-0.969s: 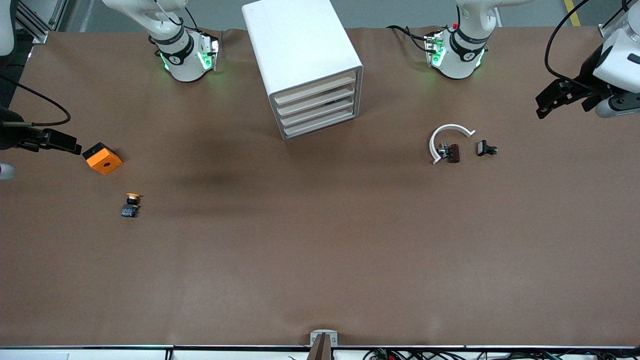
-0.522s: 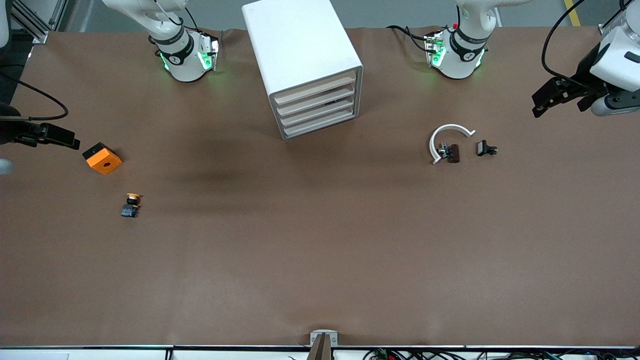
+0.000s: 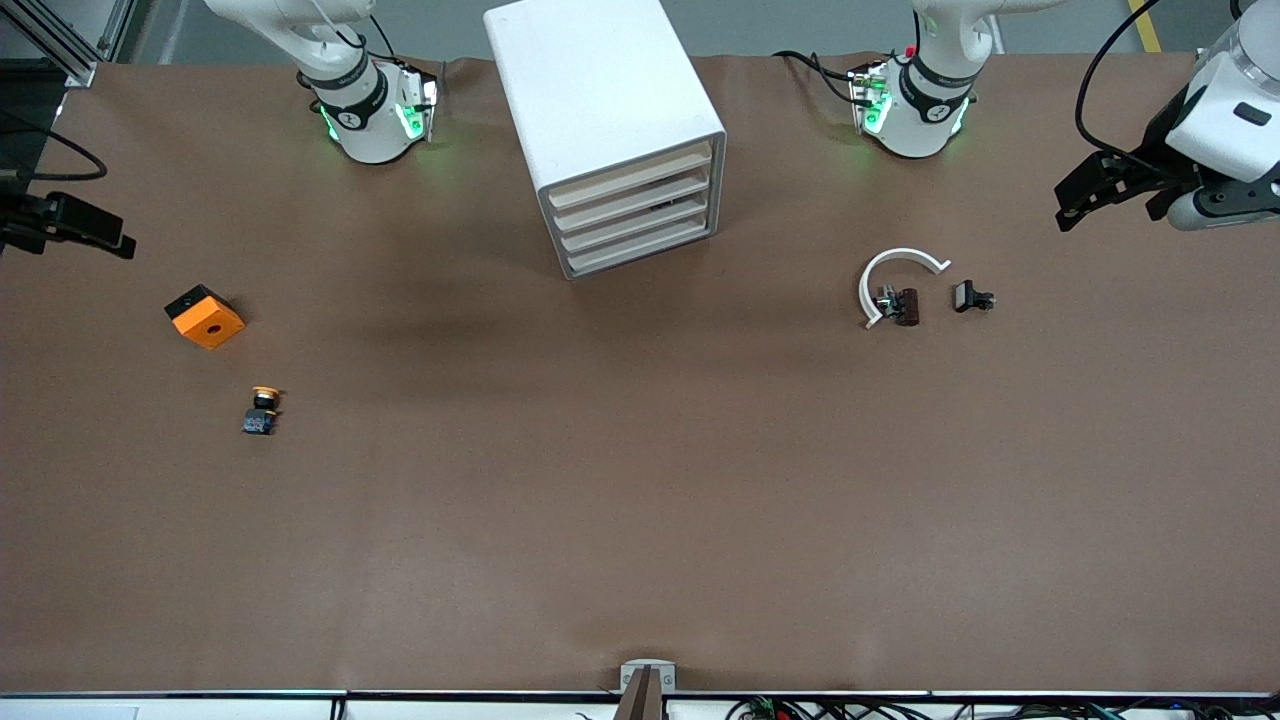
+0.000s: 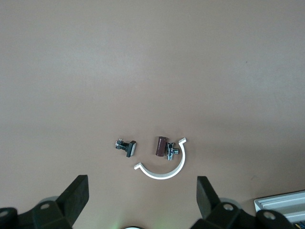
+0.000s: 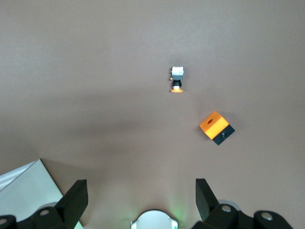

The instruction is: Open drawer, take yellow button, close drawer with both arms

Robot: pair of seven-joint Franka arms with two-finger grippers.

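The white cabinet (image 3: 600,110) stands between the two arm bases, and all four cream drawer fronts (image 3: 632,214) are shut. The button (image 3: 262,410) lies on the table toward the right arm's end, nearer to the front camera than the orange block (image 3: 204,316). It also shows in the right wrist view (image 5: 177,79). My right gripper (image 3: 112,240) is open and empty, up over the table edge at the right arm's end (image 5: 140,198). My left gripper (image 3: 1075,200) is open and empty, up over the left arm's end (image 4: 142,195).
A white C-shaped ring (image 3: 895,275) lies toward the left arm's end, with a brown piece (image 3: 906,306) and a black clip (image 3: 970,297) beside it. They also show in the left wrist view: ring (image 4: 167,171), clip (image 4: 127,146). A cabinet corner (image 5: 26,191) shows in the right wrist view.
My right gripper has drawn away from the orange block, toward the robots' side of the table. My left gripper has hardly moved. Nothing on the table has moved.
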